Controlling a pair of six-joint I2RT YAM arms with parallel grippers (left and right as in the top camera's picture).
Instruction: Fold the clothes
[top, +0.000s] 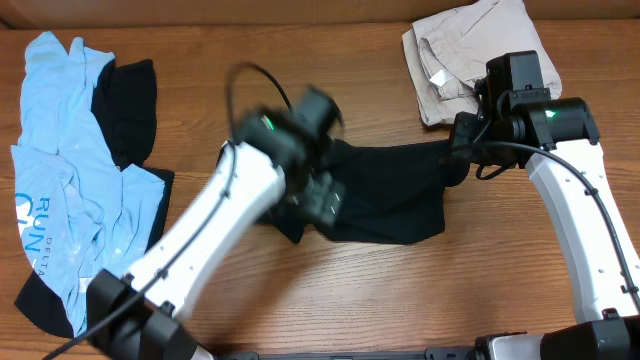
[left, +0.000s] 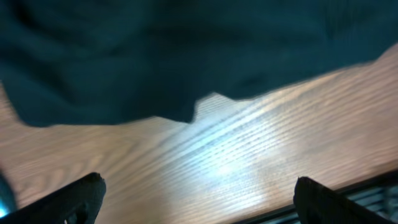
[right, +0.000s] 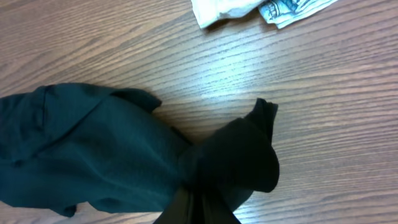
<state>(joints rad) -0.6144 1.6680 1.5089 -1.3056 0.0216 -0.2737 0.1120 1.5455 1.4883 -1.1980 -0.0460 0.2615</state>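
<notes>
Overhead: fixed above bench (top: 380, 290), looks straight down. Far enough to take in both arms, black garment (top: 400, 195) mid-frame, blue shirt (top: 60, 180) at left, beige pile (top: 450, 55) top right.

Left wrist: on left arm, very near, low over bench, faces across wood toward black garment's edge (left: 155, 56). Left hand (left: 196, 199) shows only as fingertips (left: 84, 193) in lower corners. Picture blurred.

Right wrist: on right arm, near, looks down on bench. Black garment (right: 93, 149) fills lower left, corner of beige pile (right: 236, 7) at top edge.

Shared: black garment in all three views; beige pile in overhead and right wrist.
</notes>
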